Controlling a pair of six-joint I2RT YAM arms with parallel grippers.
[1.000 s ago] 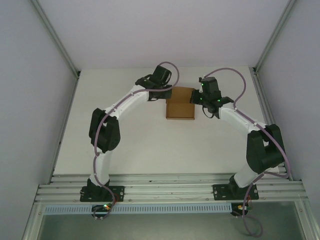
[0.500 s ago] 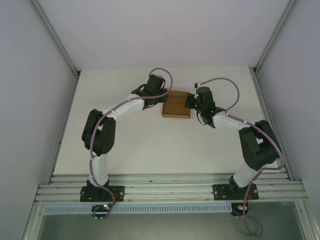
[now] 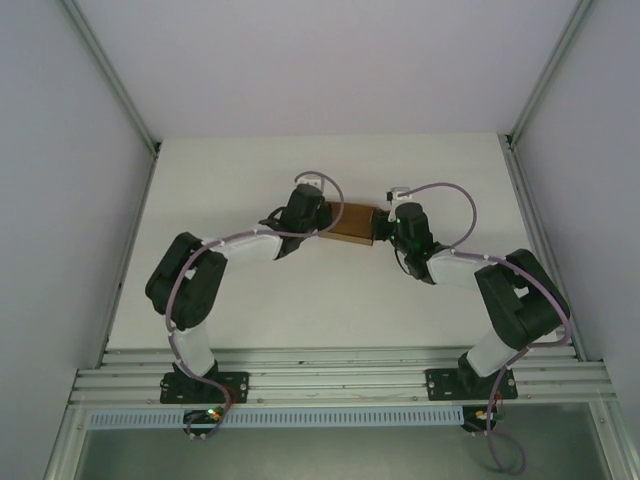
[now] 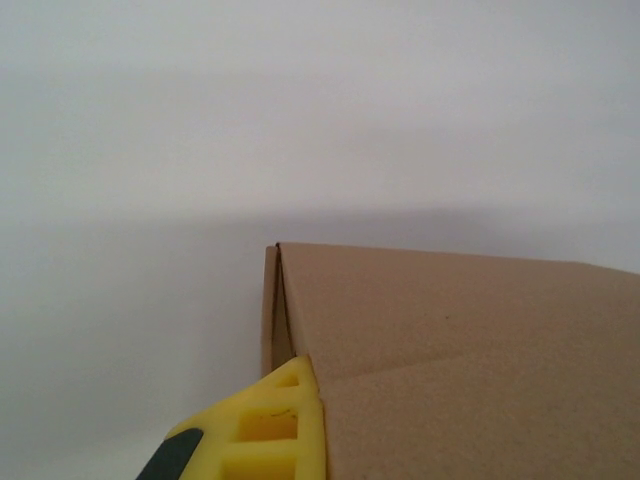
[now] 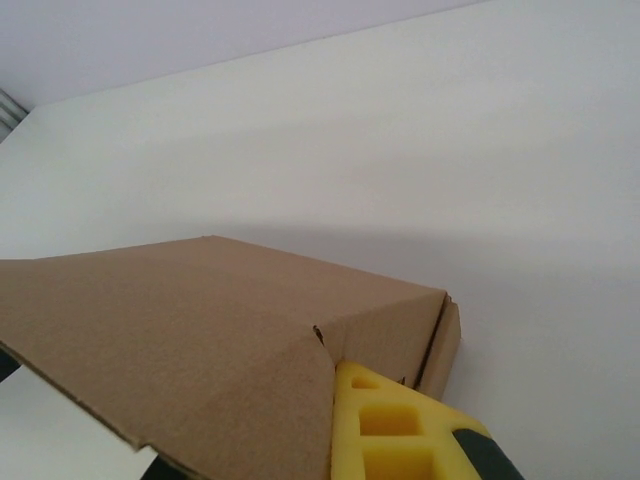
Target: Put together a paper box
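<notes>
The paper box [image 3: 352,222] is a small brown cardboard box held between my two grippers, mid-table. My left gripper [image 3: 325,222] grips its left end, and in the left wrist view a yellow finger [image 4: 275,420] presses a cardboard wall [image 4: 460,340], which hides the other finger. My right gripper [image 3: 378,228] grips the right end. In the right wrist view its yellow finger [image 5: 395,425] lies against a folded side panel of the box [image 5: 200,320]. Both grippers are shut on thin cardboard walls.
The white table [image 3: 250,300] lies open in front of and behind the box. Grey enclosure walls [image 3: 60,200] stand on both sides. An aluminium rail [image 3: 340,380] carrying the arm bases runs along the near edge.
Both arms have drawn back toward the near edge, taking the box with them. The box now looks shorter front to back from above than a second ago.
</notes>
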